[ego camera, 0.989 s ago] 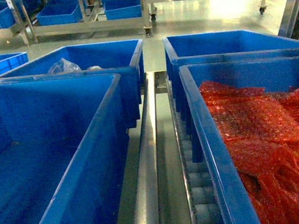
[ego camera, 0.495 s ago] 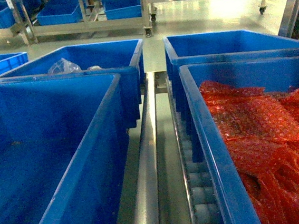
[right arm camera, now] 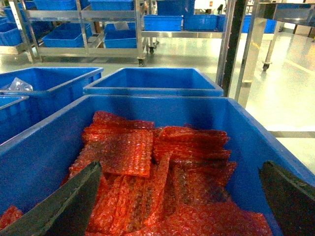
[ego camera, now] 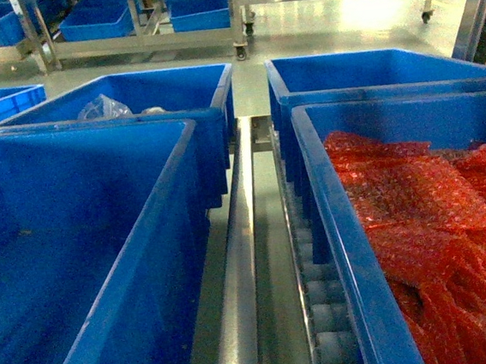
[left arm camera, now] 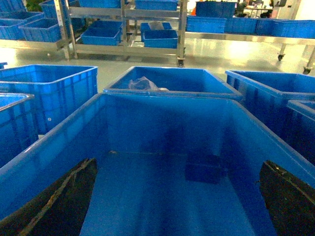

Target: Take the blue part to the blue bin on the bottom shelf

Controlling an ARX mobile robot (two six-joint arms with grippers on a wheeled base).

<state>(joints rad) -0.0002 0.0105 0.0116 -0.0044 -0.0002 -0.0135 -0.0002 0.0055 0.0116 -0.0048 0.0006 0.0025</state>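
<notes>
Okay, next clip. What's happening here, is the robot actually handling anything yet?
Nothing is being handled yet. The left gripper hangs open over the near-left blue bin, which holds one small dark blue part on its floor. The right gripper hangs open above the near-right bin filled with red bubble-wrap bags. Both sets of fingers are spread and hold nothing. The bins sit on a steel shelf with roller tracks. A far-left bin holds some clear plastic.

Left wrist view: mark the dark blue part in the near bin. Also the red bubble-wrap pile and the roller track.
dark blue part (left arm camera: 203, 169), left wrist view, middle of its front face.
red bubble-wrap pile (right arm camera: 162, 182), right wrist view, centre of the heap.
roller track (ego camera: 322, 303), head view, a pale roller between bins.
</notes>
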